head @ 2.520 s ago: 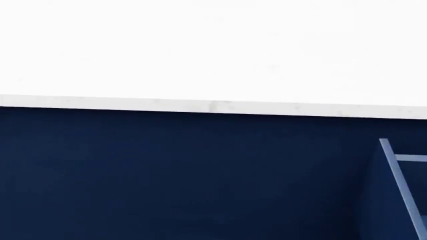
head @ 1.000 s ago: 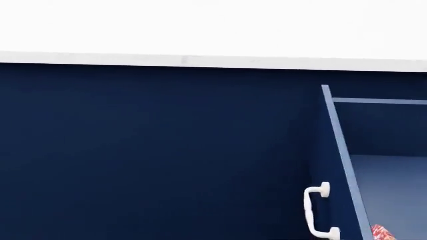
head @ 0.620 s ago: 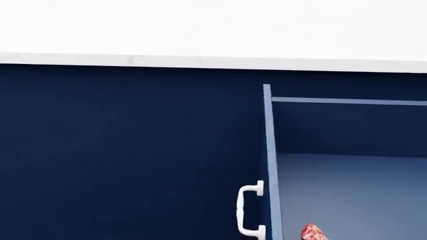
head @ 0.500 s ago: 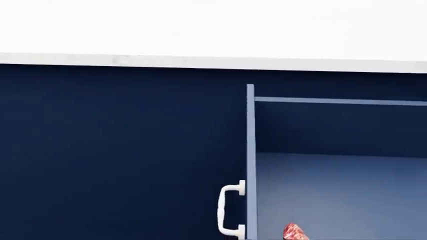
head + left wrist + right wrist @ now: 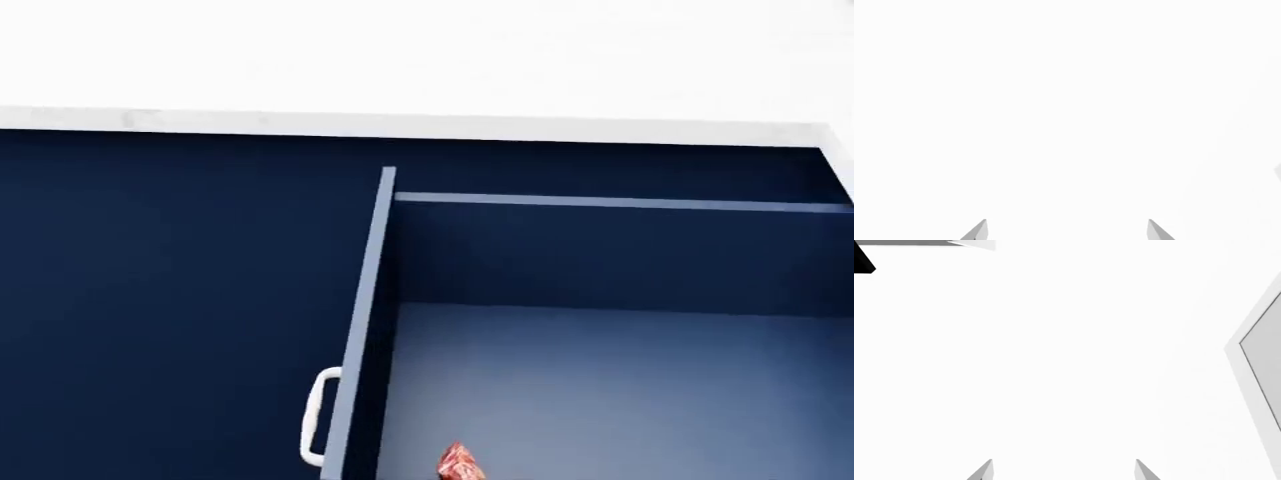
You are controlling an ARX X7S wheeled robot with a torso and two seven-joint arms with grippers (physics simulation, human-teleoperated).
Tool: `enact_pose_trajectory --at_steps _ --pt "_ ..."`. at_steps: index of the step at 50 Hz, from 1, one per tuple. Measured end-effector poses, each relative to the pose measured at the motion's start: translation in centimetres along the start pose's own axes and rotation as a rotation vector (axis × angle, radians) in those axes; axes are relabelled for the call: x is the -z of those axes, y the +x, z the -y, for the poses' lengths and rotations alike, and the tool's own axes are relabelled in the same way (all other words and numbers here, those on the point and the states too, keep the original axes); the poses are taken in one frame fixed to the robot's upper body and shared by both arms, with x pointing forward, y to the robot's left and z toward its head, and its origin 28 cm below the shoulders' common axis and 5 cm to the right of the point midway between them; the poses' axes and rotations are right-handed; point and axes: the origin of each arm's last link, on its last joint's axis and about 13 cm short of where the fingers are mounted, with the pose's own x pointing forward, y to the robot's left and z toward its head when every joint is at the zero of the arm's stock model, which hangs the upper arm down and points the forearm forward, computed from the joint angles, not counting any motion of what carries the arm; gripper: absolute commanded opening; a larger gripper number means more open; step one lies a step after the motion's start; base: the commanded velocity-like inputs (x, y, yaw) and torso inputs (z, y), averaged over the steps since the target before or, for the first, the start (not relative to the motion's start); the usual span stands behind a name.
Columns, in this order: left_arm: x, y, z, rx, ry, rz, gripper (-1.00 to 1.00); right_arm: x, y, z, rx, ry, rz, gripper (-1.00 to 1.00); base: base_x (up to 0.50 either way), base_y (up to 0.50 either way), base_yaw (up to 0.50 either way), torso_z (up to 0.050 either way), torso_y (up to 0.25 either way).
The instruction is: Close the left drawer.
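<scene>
The left drawer [image 5: 614, 380] stands open in the head view, with its slate-blue floor and thin inner walls exposed below the counter. The top edge of its navy front [image 5: 367, 300] runs down the middle of the view, with the white curved handle [image 5: 318, 415] on its outer side. Neither gripper shows in the head view. My left gripper [image 5: 1066, 230] shows only two spread fingertips [image 5: 981, 231] against plain white, with nothing between them. My right gripper [image 5: 1063, 470] shows the same, with fingertips [image 5: 986, 471] apart and empty.
A white countertop edge [image 5: 427, 125] runs above the navy cabinet face [image 5: 160, 300]. A small red crumpled packet [image 5: 458, 462] lies on the drawer floor near the front. The right wrist view shows a grey panel [image 5: 1264, 355] at one side.
The head view has shifted, so the drawer has slid leftward in the picture. More of its inside and the red packet now show. The counter's inner corner has come into view.
</scene>
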Motion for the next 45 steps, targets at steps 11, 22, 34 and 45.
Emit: enact_pose_trajectory --at_steps 11,22,34,45 --pt "0.03 0.02 0.02 0.000 0.000 0.001 1.00 0.00 0.00 0.02 -0.002 0.002 -0.001 1.00 0.14 0.00 0.00 0.000 0.000" --pt "0.03 0.01 0.02 0.001 0.000 0.001 1.00 0.00 0.00 0.02 -0.003 0.001 -0.001 1.00 0.16 0.00 0.00 0.000 0.000" --pt "0.16 0.08 0.06 -0.002 0.006 -0.012 1.00 0.00 0.00 0.00 -0.004 -0.001 -0.001 1.00 0.00 0.00 0.00 0.000 0.000" --pt "0.38 0.20 0.14 0.007 0.015 -0.038 1.00 0.00 -0.01 -0.02 -0.005 -0.003 -0.001 1.00 0.00 0.00 0.00 0.000 0.000"
